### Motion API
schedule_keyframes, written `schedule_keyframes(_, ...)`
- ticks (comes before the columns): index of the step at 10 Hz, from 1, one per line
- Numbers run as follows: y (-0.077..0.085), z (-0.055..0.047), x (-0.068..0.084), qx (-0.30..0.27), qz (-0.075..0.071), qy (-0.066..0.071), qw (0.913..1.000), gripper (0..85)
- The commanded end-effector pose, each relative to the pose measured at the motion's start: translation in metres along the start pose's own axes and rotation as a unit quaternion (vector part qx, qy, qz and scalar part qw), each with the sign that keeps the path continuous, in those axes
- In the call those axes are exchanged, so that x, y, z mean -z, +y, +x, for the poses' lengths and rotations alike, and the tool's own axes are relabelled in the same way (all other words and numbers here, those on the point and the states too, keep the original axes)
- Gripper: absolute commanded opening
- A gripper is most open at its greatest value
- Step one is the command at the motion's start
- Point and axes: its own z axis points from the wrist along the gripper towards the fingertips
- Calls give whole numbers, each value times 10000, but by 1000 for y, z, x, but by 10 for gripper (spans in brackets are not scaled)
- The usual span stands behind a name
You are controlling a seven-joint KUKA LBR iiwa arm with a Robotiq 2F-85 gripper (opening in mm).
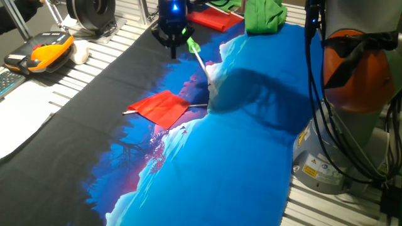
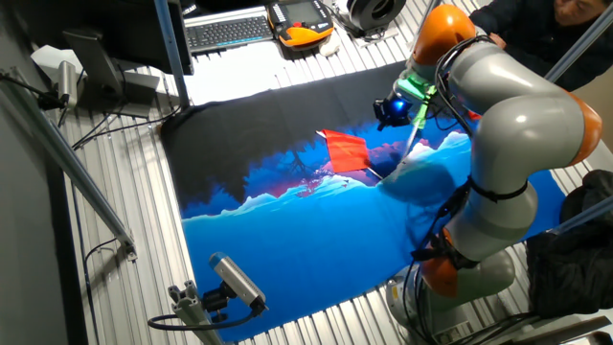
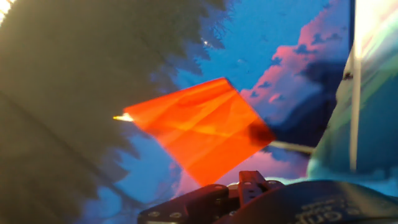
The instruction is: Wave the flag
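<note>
We close in on the flag (image 1: 162,107), not yet lifted.

From the hand view it lies flat on the printed cloth (image 1: 251,157); our gripper (image 1: 173,51) hangs near the stick's end, its jaws shut. Next, we judge, comes opening the gripper. Beyond sits green cloth (image 1: 264,15).

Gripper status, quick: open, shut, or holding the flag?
Gripper: shut. It is not holding the flag, which lies flat on the printed cloth, apart from the gripper.
</note>
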Motion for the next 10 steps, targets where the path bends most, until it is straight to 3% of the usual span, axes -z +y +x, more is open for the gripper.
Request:
schedule_keyframes(1, 5, 2, 2, 81, -4, 64, 9999, 0)
schedule_keyframes(2, 10, 7, 4, 713, 329, -17, 9969, 0)
schedule_keyframes(3, 15, 11, 5, 1579, 648, -85, 9853, 0)
schedule_keyframes(4, 17, 13, 6, 2402, 974, -130, 9657, 0)
schedule_keyframes(6, 24, 17, 7, 3393, 1267, -65, 9321, 0)
schedule_keyframes(8, 30, 22, 6, 4103, 1432, -16, 9006, 0)
schedule_keyframes(10, 31, 21, 6, 4861, 1835, -118, 8543, 0)
